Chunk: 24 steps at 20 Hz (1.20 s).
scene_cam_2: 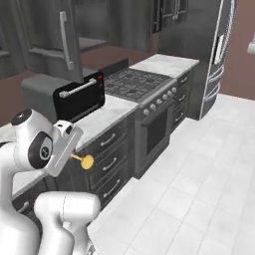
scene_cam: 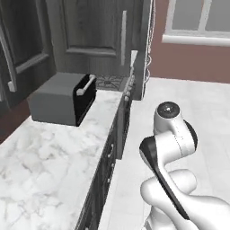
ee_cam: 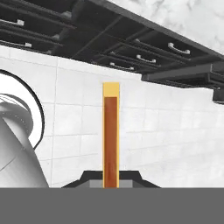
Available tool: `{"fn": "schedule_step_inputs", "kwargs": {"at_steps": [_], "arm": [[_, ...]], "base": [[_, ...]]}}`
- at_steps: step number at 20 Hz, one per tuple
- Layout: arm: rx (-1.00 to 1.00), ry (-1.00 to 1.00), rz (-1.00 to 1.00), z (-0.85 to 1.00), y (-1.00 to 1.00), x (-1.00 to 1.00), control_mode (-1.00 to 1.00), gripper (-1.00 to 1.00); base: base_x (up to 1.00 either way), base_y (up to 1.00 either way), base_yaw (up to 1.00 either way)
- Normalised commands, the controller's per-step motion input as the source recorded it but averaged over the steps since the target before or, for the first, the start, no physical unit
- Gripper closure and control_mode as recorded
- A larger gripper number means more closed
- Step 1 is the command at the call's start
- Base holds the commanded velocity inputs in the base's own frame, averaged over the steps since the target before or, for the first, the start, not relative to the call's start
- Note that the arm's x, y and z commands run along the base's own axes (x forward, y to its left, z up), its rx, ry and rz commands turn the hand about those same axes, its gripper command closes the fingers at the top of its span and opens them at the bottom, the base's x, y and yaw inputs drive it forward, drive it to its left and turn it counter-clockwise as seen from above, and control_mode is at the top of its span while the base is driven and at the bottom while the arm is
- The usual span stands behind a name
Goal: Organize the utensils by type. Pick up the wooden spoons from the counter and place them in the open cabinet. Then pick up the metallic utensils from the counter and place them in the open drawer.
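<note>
Marble counter (scene_cam: 49,148) runs past the toaster oven (scene_cam_2: 79,97) toward the stove (scene_cam_2: 134,82). My hand (ee_cam: 111,183) is clamped on the gold spoon (scene_cam_2: 87,161), handle running straight out from it, with the open drawer (ee_cam: 183,74) ahead and off to one side.

The small spoon with a shiny yellow-gold bowl and thin handle (scene_cam_2: 84,160) is held off the white marble surface with grey veins (scene_cam: 54,152), out in front of the dark grey base drawers and above the pale tiled floor. In the hand view it (ee_cam: 111,131) stands edge-on as a narrow upright strip, red-brown below and yellow at the top.
</note>
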Motion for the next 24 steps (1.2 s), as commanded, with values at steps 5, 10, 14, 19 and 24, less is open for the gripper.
{"fn": "schedule_step_inputs", "kwargs": {"at_steps": [5,10,14,19,24], "arm": [[0.0,0.0,0.0,0.0,0.0,0.0,1.0,1.0],[0.0,0.0,0.0,0.0,0.0,0.0,1.0,1.0],[0.0,0.0,0.0,0.0,0.0,0.0,1.0,1.0],[0.0,0.0,0.0,0.0,0.0,0.0,1.0,1.0],[0.0,0.0,0.0,0.0,0.0,0.0,1.0,1.0]], "base": [[0.0,-0.43,-0.71],[0.0,-0.48,-0.67],[0.1,-0.32,-0.69],[0.4,-0.1,-0.63],[0.71,0.02,-0.55]]}}
